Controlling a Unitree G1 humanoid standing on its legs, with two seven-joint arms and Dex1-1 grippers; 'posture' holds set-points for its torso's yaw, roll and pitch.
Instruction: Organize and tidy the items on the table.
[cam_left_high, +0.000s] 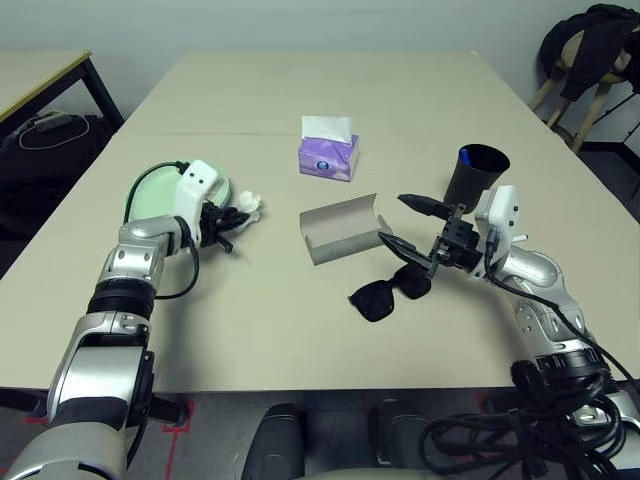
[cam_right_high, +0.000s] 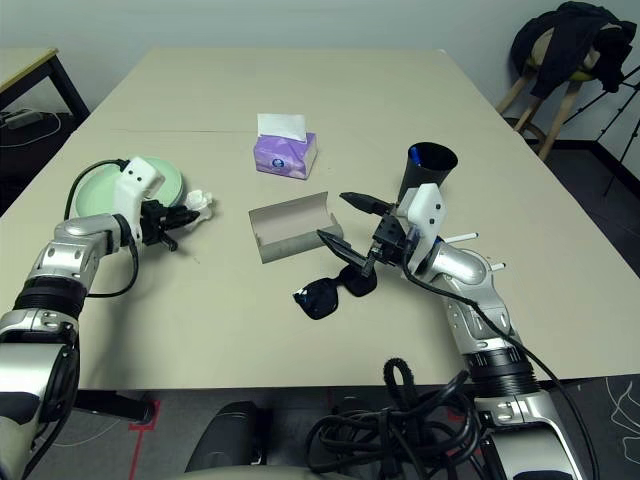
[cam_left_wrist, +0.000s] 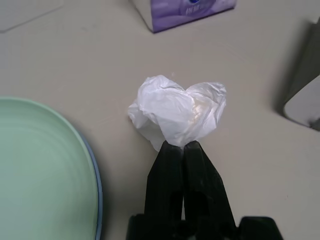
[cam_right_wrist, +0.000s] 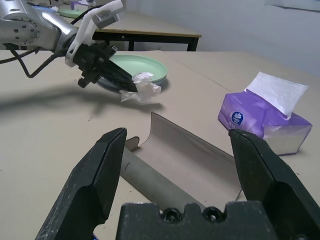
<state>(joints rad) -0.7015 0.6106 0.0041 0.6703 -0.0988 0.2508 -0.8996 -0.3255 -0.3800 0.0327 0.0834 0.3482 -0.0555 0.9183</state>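
Note:
A crumpled white tissue wad (cam_left_wrist: 177, 112) lies on the beige table (cam_left_high: 300, 90) beside the pale green plate (cam_left_high: 150, 195), which rests on a pale blue plate (cam_left_wrist: 97, 185). My left gripper (cam_left_high: 238, 215) is shut on the near edge of the wad. The grey glasses case (cam_left_high: 340, 230) lies open at the table's middle, with black sunglasses (cam_left_high: 385, 295) just in front of it. My right gripper (cam_left_high: 393, 220) hangs open above the sunglasses, next to the case's right end, holding nothing. A black cup (cam_left_high: 475, 175) stands behind the right gripper.
A purple tissue box (cam_left_high: 328, 152) stands behind the case. A smaller desk with a black frame (cam_left_high: 40, 75) is off to the far left, and a stool draped with dark clothing (cam_left_high: 590, 50) at the far right.

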